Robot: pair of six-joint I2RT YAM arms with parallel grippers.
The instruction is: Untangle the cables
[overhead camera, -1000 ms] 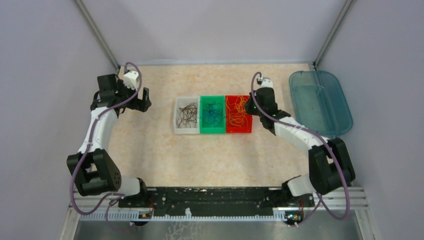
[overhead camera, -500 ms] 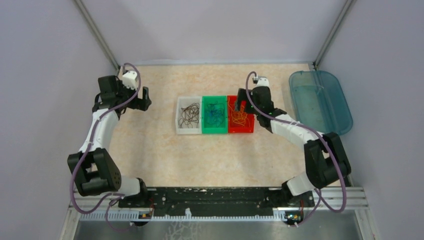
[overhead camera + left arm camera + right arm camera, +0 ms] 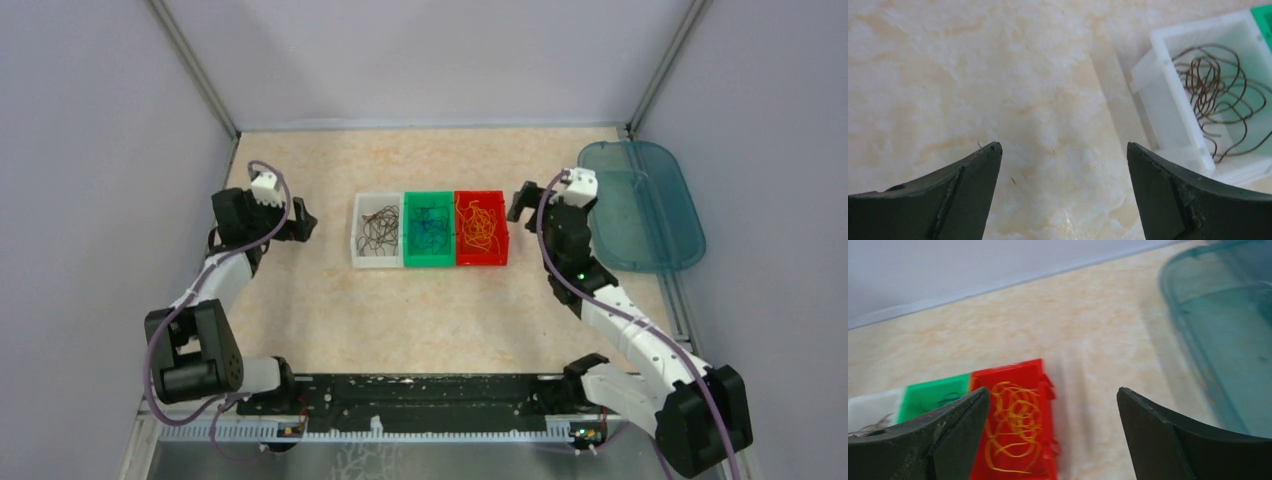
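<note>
The left gripper (image 3: 300, 220) is hovering empty, jaws spread, just left of the white bin (image 3: 358, 235), so a careless sweep is likely to shove that light bin. The right gripper (image 3: 520, 203), also gaping and empty beside the red bin (image 3: 481, 262), is well clear of the springy loops. The cables (image 3: 429, 228) are lying sorted as thin, curly tangles: brown wires (image 3: 377, 230) in the white bin, blue wires (image 3: 431, 222) in the green bin (image 3: 429, 262), yellow-orange wires (image 3: 479, 226) in the red.

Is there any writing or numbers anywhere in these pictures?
None can be read. The white box, green box, red box and blue tray show no writing. Tiny marks on the black bar at the front are too small to read.
</note>
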